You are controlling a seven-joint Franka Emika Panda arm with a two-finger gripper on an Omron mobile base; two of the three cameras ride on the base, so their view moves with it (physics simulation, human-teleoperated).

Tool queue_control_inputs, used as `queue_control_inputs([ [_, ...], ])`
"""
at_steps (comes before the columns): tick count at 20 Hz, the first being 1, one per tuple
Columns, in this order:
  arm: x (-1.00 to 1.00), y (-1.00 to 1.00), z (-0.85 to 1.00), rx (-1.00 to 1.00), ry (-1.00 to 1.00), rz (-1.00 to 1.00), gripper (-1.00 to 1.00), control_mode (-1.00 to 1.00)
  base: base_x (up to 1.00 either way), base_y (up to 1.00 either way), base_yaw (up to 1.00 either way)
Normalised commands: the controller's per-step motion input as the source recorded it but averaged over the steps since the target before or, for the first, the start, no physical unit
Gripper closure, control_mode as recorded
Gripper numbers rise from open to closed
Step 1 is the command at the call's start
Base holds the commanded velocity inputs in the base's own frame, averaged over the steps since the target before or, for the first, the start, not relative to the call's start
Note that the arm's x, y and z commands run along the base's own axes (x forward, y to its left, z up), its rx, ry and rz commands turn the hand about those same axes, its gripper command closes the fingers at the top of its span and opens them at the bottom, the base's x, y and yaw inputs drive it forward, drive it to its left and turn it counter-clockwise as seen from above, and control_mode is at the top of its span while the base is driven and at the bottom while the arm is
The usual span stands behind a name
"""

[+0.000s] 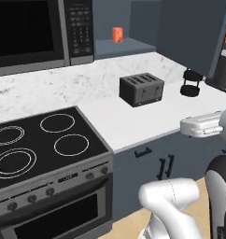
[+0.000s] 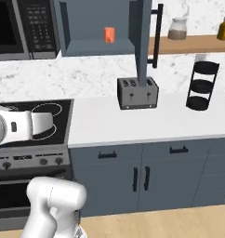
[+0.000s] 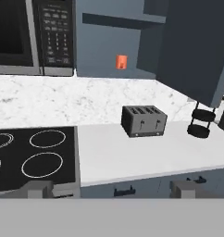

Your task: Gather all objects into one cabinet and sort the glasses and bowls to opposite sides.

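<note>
One orange glass (image 1: 117, 34) (image 2: 109, 34) (image 3: 121, 62) stands upright on the shelf of the open slate-blue cabinet (image 2: 93, 46) (image 3: 104, 51), right of the microwave. The cabinet door (image 3: 192, 46) (image 2: 143, 42) is swung wide open, and its black bar handle (image 2: 157, 35) faces right. My gripper (image 3: 113, 190) hangs open over the front edge of the counter, well short of and below the cabinet. Nothing sits between its fingertips (image 3: 40, 189). The bowls are out of view.
A dark toaster (image 1: 142, 89) (image 2: 137, 93) (image 3: 144, 121) sits on the white counter (image 2: 133, 123) under the cabinet. A black tiered rack (image 2: 202, 86) (image 3: 200, 122) stands to its right. The stove (image 1: 45, 140) and microwave (image 1: 35, 28) are at left. A wooden shelf (image 2: 193, 44) holds jars.
</note>
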Motion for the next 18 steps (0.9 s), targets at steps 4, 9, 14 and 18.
queue_control_inputs([
  [4,0.00,0.00,0.00,0.00,0.00,0.00,-1.00,1.00,0.84,0.42,-0.29],
  [9,0.00,0.00,0.00,0.00,0.00,0.00,-1.00,1.00,0.91,0.02,-0.23],
  [14,0.00,0.00,0.00,0.00,0.00,0.00,-1.00,1.00,0.73,0.03,-0.19],
  [18,0.00,0.00,0.00,0.00,0.00,0.00,-1.00,1.00,0.37,-0.03,-0.05],
])
